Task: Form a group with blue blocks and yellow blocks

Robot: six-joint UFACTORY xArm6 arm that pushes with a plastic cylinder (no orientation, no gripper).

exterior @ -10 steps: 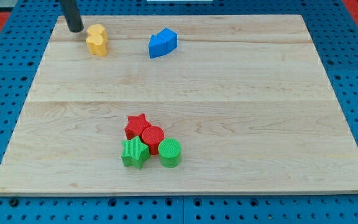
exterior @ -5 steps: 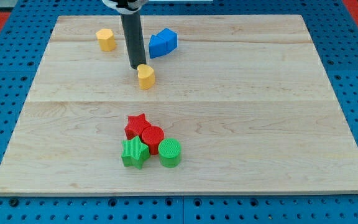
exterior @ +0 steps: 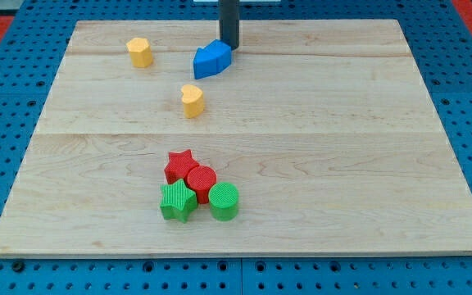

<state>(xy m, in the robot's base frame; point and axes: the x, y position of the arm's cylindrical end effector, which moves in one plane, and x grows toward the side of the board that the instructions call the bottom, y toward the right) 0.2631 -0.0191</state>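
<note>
My tip [exterior: 230, 47] is near the view's top, touching the upper right side of the blue blocks [exterior: 212, 60], which appear as one wedge-like mass. A yellow hexagonal block [exterior: 140, 52] sits to their left near the top left. A yellow heart-shaped block [exterior: 192, 100] stands alone below the blue blocks, a short way toward the board's middle.
A cluster sits at the lower middle of the wooden board [exterior: 367, 164]: a red star [exterior: 180, 165], a red cylinder [exterior: 201, 182], a green star [exterior: 177, 201] and a green cylinder [exterior: 224, 201].
My tip pushed the yellow heart away from the yellow hexagon toward the board's middle, then moved up and right to the blue blocks, which have shifted slightly left and down.
</note>
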